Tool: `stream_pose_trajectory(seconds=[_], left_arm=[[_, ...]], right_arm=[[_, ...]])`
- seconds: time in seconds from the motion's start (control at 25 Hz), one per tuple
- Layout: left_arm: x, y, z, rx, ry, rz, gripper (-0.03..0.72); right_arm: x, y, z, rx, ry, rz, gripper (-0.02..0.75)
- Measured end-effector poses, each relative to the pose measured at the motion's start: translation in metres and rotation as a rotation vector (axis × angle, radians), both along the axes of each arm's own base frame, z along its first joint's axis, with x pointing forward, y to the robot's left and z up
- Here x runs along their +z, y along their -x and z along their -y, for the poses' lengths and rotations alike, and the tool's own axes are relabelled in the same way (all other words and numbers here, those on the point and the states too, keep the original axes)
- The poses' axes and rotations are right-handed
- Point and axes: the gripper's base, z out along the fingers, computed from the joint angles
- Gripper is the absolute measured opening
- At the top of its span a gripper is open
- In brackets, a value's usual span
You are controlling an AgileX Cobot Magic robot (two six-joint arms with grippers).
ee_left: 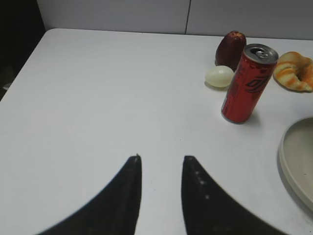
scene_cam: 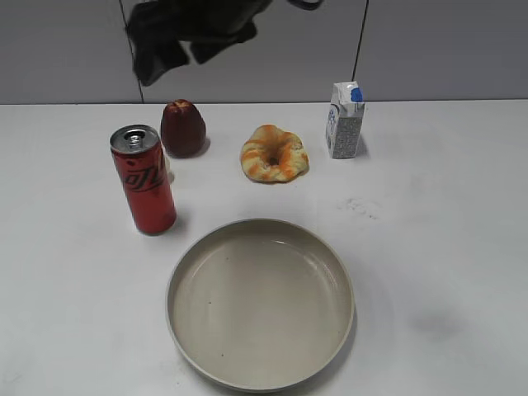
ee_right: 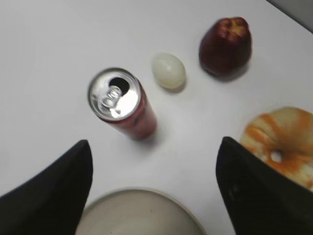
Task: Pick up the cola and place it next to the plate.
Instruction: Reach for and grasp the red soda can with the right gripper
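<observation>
The cola (scene_cam: 145, 180), a tall slim red can with a silver top, stands upright on the white table, left of and just behind the plate (scene_cam: 257, 307). The plate is large, round, beige and empty. My right gripper (scene_cam: 177, 58) hangs high over the can and is open wide and empty. In the right wrist view its jaws (ee_right: 155, 144) frame the table between the can (ee_right: 122, 104) and the plate's rim (ee_right: 142, 215). My left gripper (ee_left: 162, 159) is open and empty, high over bare table well left of the can (ee_left: 246, 83). The plate's edge (ee_left: 298, 161) shows at right.
A dark red fruit (scene_cam: 182, 128) stands behind the can, and a whitish egg (ee_right: 168, 70) lies beside it. An orange-and-cream bread ring (scene_cam: 274, 153) lies behind the plate. A small white-and-blue carton (scene_cam: 345, 120) stands at the back right. A grey wall closes the back.
</observation>
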Motion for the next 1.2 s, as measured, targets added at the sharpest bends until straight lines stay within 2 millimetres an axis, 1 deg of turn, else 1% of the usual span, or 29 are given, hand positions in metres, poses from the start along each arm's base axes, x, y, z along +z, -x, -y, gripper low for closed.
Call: stream_pose_trajectory(seconds=[0.12, 0.16, 0.24, 0.32, 0.48, 0.6, 0.76, 1.0, 1.08, 1.2], left_arm=[[0.0, 0.0, 0.0, 0.0, 0.0, 0.0, 0.227], [0.0, 0.0, 0.0, 0.0, 0.0, 0.0, 0.227], [0.0, 0.0, 0.0, 0.0, 0.0, 0.0, 0.227], [0.0, 0.0, 0.0, 0.0, 0.0, 0.0, 0.227], [0.0, 0.0, 0.0, 0.0, 0.0, 0.0, 0.227], [0.0, 0.0, 0.0, 0.0, 0.0, 0.0, 0.227], [0.0, 0.0, 0.0, 0.0, 0.0, 0.0, 0.227], [0.0, 0.0, 0.0, 0.0, 0.0, 0.0, 0.227], [0.0, 0.0, 0.0, 0.0, 0.0, 0.0, 0.227], [0.0, 0.0, 0.0, 0.0, 0.0, 0.0, 0.227]], right_arm=[[-0.004, 0.0, -0.036, 0.068, -0.001, 0.02, 0.622], [-0.012, 0.001, -0.046, 0.086, 0.011, 0.017, 0.632], [-0.016, -0.001, -0.059, 0.105, 0.008, 0.027, 0.652], [-0.031, -0.004, -0.069, 0.116, 0.022, 0.012, 0.66], [-0.054, -0.01, -0.075, 0.113, 0.044, -0.006, 0.66], [-0.064, -0.015, -0.079, 0.105, 0.044, 0.005, 0.66], [-0.083, -0.018, -0.082, 0.103, 0.063, -0.015, 0.66], [-0.102, -0.022, -0.085, 0.101, 0.081, -0.033, 0.657], [-0.109, -0.023, -0.086, 0.1, 0.088, -0.04, 0.638], [-0.118, -0.024, -0.087, 0.099, 0.097, -0.05, 0.559]])
